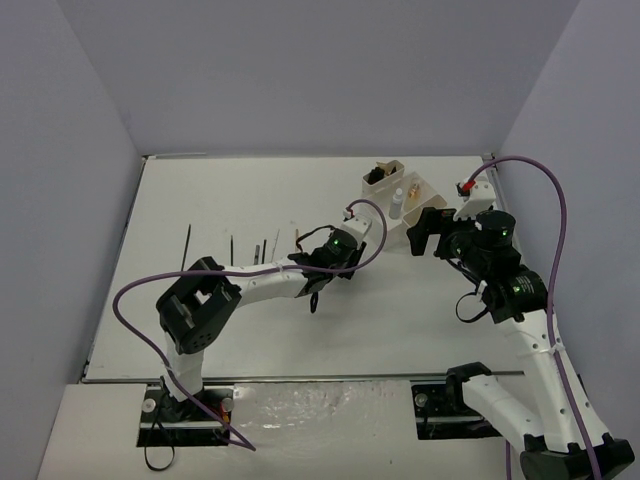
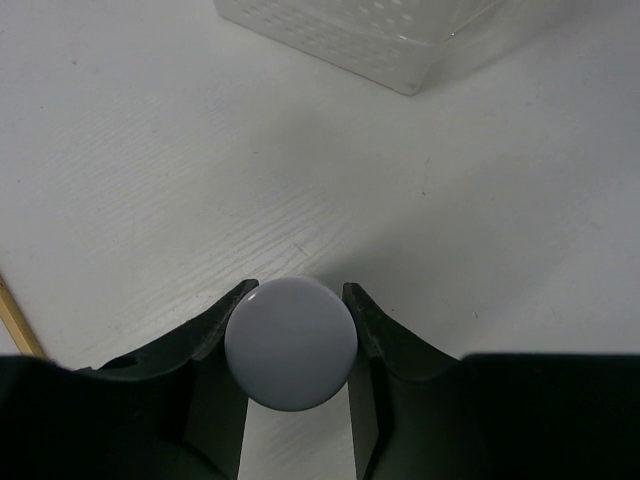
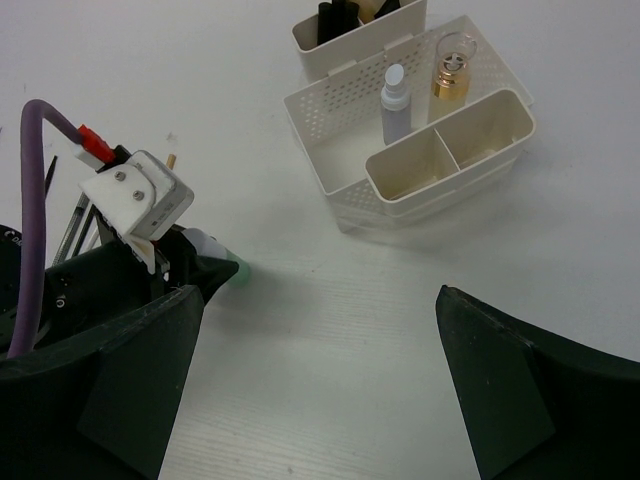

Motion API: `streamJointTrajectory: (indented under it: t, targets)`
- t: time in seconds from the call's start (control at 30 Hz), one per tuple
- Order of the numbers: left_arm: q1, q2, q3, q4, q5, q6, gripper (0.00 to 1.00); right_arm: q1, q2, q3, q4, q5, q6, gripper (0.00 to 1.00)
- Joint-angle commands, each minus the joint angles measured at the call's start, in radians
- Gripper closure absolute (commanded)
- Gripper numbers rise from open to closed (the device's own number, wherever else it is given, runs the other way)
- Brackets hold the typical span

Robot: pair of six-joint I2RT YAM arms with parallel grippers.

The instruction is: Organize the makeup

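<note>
My left gripper (image 2: 300, 292) is shut on a small bottle (image 2: 290, 343), which shows end-on as a pale grey disc between the fingers. In the right wrist view the same bottle (image 3: 222, 266) shows a white body and a green end poking out of that gripper just above the table. The white box (image 3: 330, 120) holds a grey bottle (image 3: 395, 100), an amber bottle (image 3: 452, 72) and black sticks (image 3: 335, 18). Thin pencils (image 1: 232, 248) lie on the table left of centre. My right gripper (image 3: 320, 385) hangs open over bare table near the box, holding nothing.
The box (image 1: 405, 195) stands at the back right of the white table (image 1: 250, 340), between the two grippers (image 1: 352, 230) (image 1: 428, 232). A tan stick (image 2: 18, 318) lies at the left wrist view's left edge. Grey walls enclose the table.
</note>
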Motion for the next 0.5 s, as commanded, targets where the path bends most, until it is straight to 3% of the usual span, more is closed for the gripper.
streamJointTrajectory:
  t: [0.0, 0.1, 0.3, 0.47]
  targets:
    - [-0.008, -0.038, -0.007, 0.042, -0.014, -0.029, 0.65, 0.004, 0.001, 0.006, 0.056, -0.007, -0.001, 0.0]
    - [-0.007, -0.056, -0.015, 0.043, -0.018, -0.036, 0.41, 0.004, 0.005, 0.009, 0.054, -0.009, 0.002, 0.0]
    - [-0.007, -0.128, -0.02, 0.013, -0.042, -0.038, 0.06, 0.004, 0.015, 0.037, 0.042, -0.011, 0.002, 0.0]
    - [-0.007, -0.291, 0.005, -0.062, -0.075, -0.046, 0.03, 0.013, 0.076, 0.098, 0.006, -0.046, -0.026, 0.0]
